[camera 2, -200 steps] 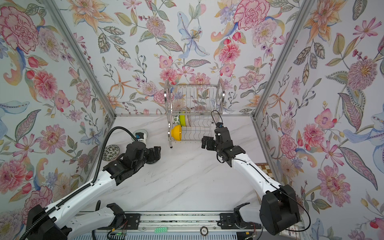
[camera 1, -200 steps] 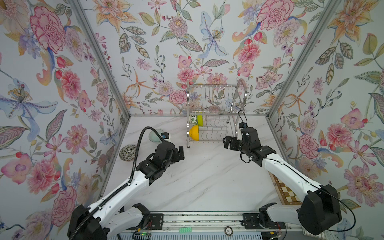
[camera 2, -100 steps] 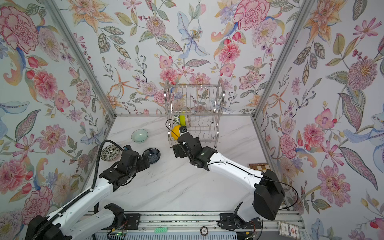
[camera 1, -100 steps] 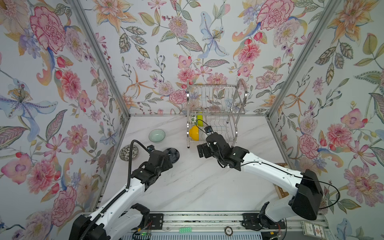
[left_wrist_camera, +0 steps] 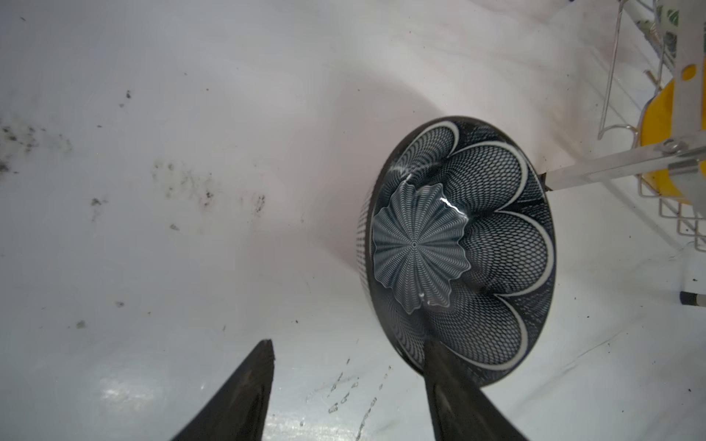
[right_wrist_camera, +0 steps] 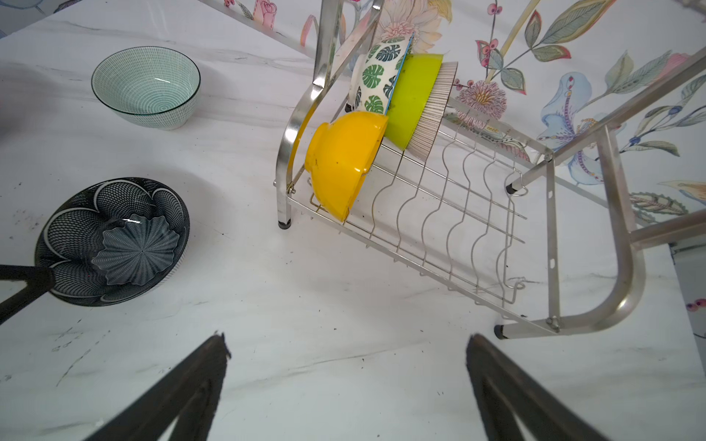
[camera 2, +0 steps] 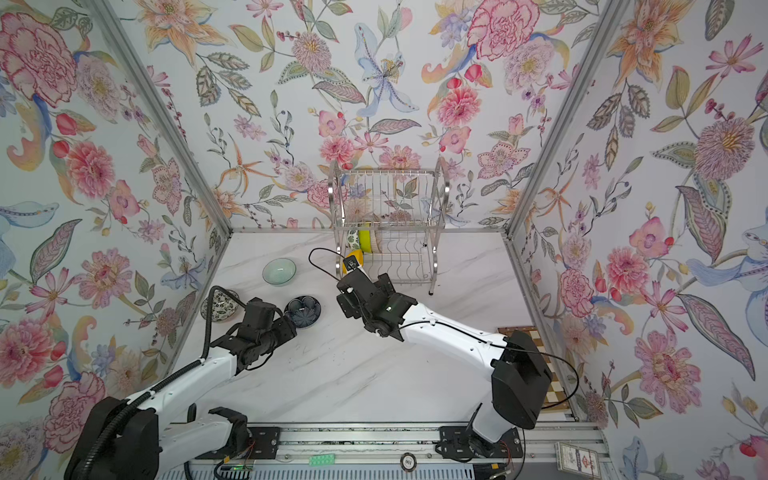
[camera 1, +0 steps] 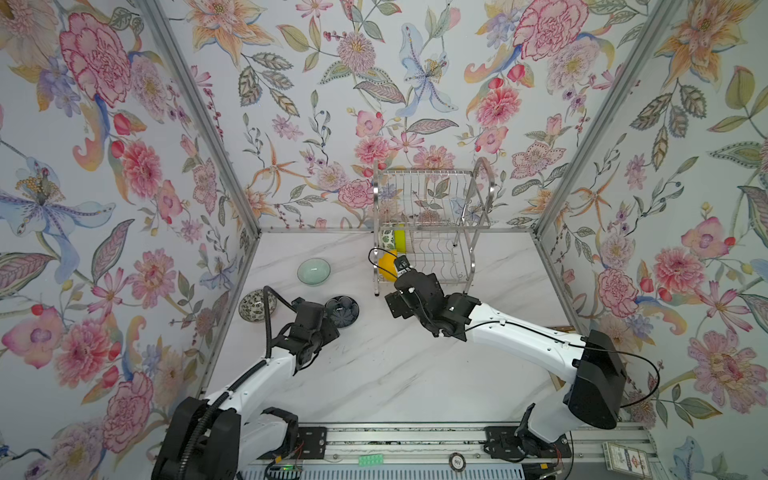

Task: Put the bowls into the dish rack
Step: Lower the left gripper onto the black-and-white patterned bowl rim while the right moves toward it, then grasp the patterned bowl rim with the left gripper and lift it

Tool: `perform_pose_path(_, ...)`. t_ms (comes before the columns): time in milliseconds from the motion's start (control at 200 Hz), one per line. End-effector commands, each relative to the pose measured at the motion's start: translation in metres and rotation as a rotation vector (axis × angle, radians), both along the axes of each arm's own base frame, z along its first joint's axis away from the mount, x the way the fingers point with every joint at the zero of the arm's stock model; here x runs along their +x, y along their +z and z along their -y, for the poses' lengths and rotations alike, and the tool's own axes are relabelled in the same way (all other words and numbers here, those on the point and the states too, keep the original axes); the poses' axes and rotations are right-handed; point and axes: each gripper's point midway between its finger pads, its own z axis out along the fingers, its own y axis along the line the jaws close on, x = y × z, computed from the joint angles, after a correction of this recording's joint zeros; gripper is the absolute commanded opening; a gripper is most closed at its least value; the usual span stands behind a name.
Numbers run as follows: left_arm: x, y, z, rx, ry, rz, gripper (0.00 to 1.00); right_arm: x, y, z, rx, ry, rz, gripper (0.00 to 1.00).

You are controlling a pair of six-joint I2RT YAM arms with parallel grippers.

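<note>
The dark navy flower bowl (camera 1: 343, 311) (camera 2: 303, 311) (left_wrist_camera: 458, 248) (right_wrist_camera: 110, 240) sits on the white table. My left gripper (left_wrist_camera: 347, 343) (camera 1: 330, 322) is open and straddles its near rim, one finger inside the bowl and the other outside. A pale celadon bowl (camera 1: 313, 272) (right_wrist_camera: 147, 86) and a speckled bowl (camera 1: 253, 305) stand further left. The dish rack (camera 1: 432, 199) (right_wrist_camera: 458, 214) holds the orange-yellow bowl (right_wrist_camera: 344, 160), lime green bowl (right_wrist_camera: 412, 99), leaf-patterned bowl (right_wrist_camera: 378, 76) and striped bowl (right_wrist_camera: 435, 110) on edge in its lower tier. My right gripper (right_wrist_camera: 345, 336) (camera 1: 395, 305) hovers open and holds nothing, in front of the rack's left leg.
Floral walls close in the table on three sides. A wooden chessboard (camera 2: 536, 357) lies at the right edge behind my right arm. The rack's upper tier (camera 2: 390, 195) is bare wire.
My left gripper has come down from above the navy bowl to its rim, and the gripper's jaws have narrowed. My right gripper has swung left from the rack's front.
</note>
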Motion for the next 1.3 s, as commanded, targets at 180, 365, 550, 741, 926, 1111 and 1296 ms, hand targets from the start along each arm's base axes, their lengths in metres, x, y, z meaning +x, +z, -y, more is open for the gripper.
perform_pose_path(180, 0.013, -0.008, 0.007, -0.024, -0.012, -0.033, 0.46, -0.002, -0.024, 0.011, -0.021, 0.010, -0.029, 0.99)
perform_pose_path(365, 0.015, -0.008, 0.004, 0.014, -0.029, -0.032, 0.32, 0.002, -0.031, 0.014, -0.038, -0.005, -0.036, 0.99)
perform_pose_path(550, 0.016, -0.008, -0.002, 0.090, -0.064, -0.046, 0.23, 0.005, -0.033, 0.022, -0.038, -0.031, -0.032, 0.99)
perform_pose_path(741, 0.019, -0.004, -0.004, 0.123, -0.087, -0.034, 0.15, 0.010, -0.036, 0.029, -0.034, -0.054, -0.033, 0.99)
perform_pose_path(926, 0.017, -0.005, -0.006, 0.150, -0.105, -0.032, 0.11, 0.011, -0.037, 0.033, -0.021, -0.073, -0.036, 0.99)
perform_pose_path(1111, 0.020, 0.008, 0.007, 0.085, -0.140, 0.021, 0.00, 0.009, -0.040, 0.036, 0.007, -0.100, -0.048, 0.99)
perform_pose_path(1296, 0.021, 0.037, 0.046, 0.065, -0.266, 0.091, 0.00, 0.007, -0.036, 0.047, 0.065, -0.147, -0.071, 0.99)
